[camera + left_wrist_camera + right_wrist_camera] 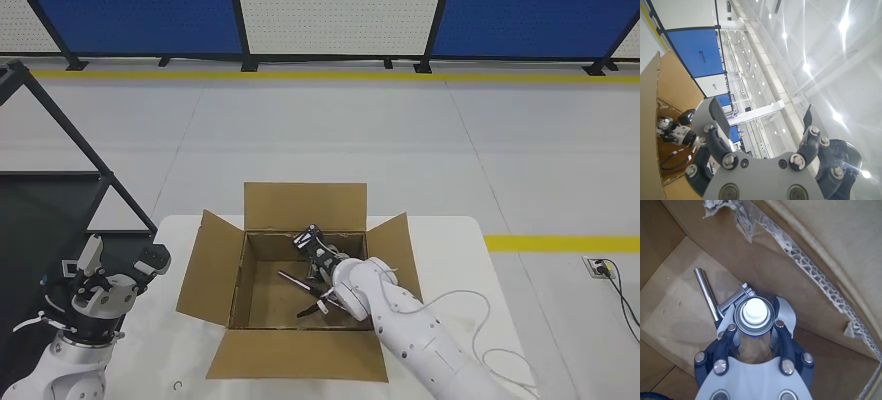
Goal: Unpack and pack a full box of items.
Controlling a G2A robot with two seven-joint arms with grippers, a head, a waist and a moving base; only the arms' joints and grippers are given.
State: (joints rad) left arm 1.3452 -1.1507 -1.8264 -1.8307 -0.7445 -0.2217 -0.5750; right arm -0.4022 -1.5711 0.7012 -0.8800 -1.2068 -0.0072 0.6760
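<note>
Right gripper [755,318] grasps a spray can [754,311] inside the box [300,205]; left gripper [762,110] released, beside the box.

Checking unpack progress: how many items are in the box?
3: a can in the right gripper, a chrome pipe and a grey metal part lying beside it. More may be hidden.

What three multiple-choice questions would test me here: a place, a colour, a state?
1. Where is the spray can? A inside the cardboard box; B on the floor; C on the table beside it.
2. What colour is its nozzle? A red; B white; C black.
3. How is the left pincer? A open; B shut on a tube; C shut on the can.
1 A: the right pincer holds it inside the box. 2 B: the nozzle shows white. 3 A: its jaws stand apart, empty.
</note>
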